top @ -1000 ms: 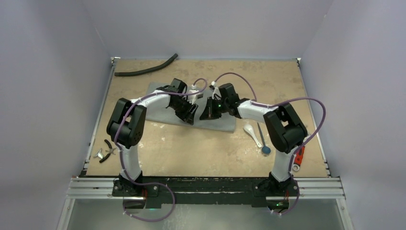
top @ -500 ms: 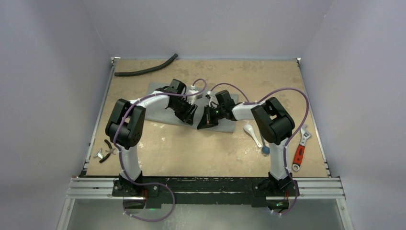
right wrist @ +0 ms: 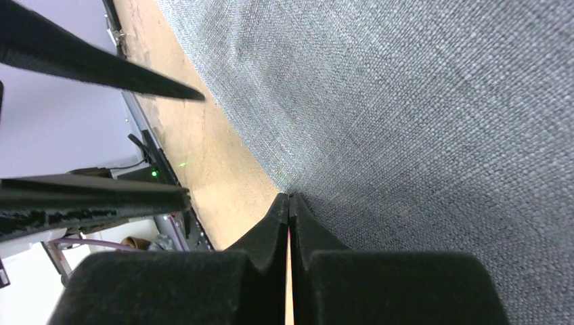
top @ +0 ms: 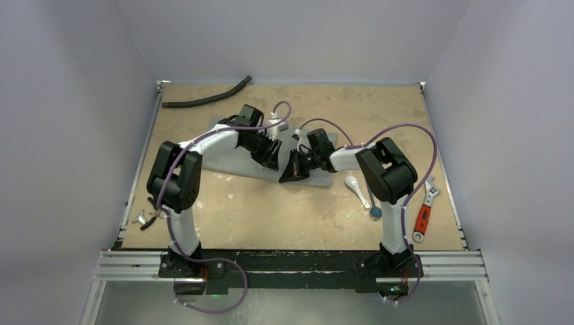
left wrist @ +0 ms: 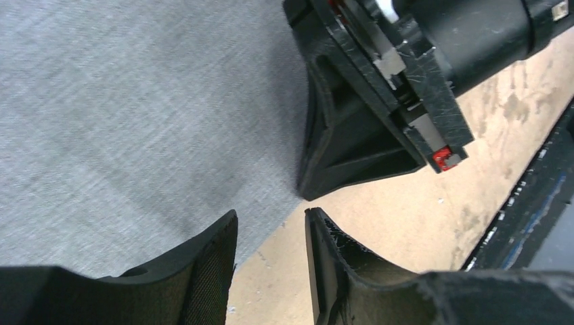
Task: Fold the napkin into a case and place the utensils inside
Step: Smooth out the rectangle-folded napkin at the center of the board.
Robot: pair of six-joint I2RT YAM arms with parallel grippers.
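**Napkin, grey cloth, flat on table, near edge under the grippers**

Location: the napkin (top: 233, 162) lay spread mid-table (top: 271, 210) as a grey oblong, both arms reaching over it. No pouch shape could be made out. The spoon (top: 357, 190) and the stick (top: 373, 210) lay on bare board just right of the cloth, outside it and untouched.

Right gripper (right wrist: 290, 200): fingers pressed fully together, their tips down at the napkin's near edge where cloth met board. Whether a pinch of hem sat between them could not be told.

Left gripper (left wrist: 271, 227): partly open, with a clear gap between the fingers and nothing in it. It was poised above that same edge, close beside the right gripper.

Handling, by judgement: thin woven fabric — light, limp, with no stiffness of its own. It would likely drape and sag from any single hold and drag or bunch if pulled along the board. Not fragile or slippery. A shallow pinch might take only one layer, or none.

Where to hold, by judgement: the near hem, at two points set well apart, so the edge would lift as a straight line and carry over evenly.

Also present: wrench (top: 423, 215), far right; hose (top: 206, 99), far left corner — neither is part of the task.
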